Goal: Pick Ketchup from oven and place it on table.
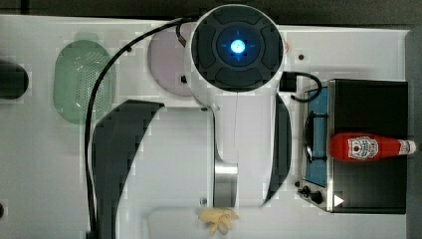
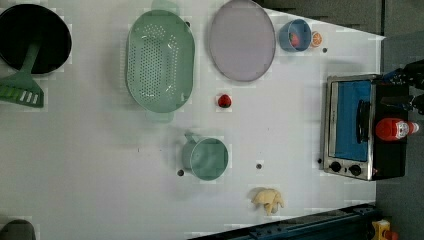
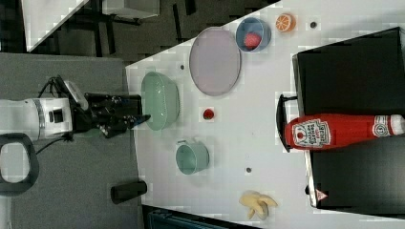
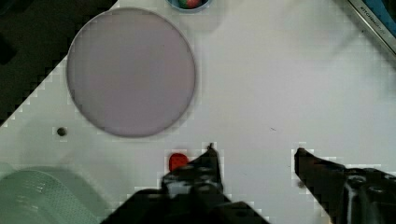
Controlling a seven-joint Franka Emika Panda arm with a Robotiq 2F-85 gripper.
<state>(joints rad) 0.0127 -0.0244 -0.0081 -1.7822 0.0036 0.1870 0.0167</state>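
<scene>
From my wrist camera, the black pincer [image 4: 254,156] stands wide, its two fingertips well apart and nothing between them, hanging over bare white desk [image 4: 280,84]. I judge it is spread like that simply in readiness, since the reach has not begun. Just past one fingertip sits a small red strawberry [image 4: 178,161], and beyond it a round pale lilac plate [image 4: 130,72]; a pale green perforated colander [image 4: 42,196] shows at the frame's corner. None of these concern me.

In the right view the arm's white and black wrist [image 3: 95,117] hangs beside the desk edge near the colander, well apart from the target at the right view's far right.

Farther out, the boxy black toaster oven with a silver front frame and blue glass door [image 1: 368,144] stands at the top view's right edge of the desk. The slim red plastic Ketchup bottle with a white label and white cap [image 1: 370,147] lies on its side on the oven's flat black roof, not inside it, its base toward the door side and its cap pointing away. Lying flat, it looks stable there, and I expect a grasp across its body from above, then a carry back to open desk
</scene>
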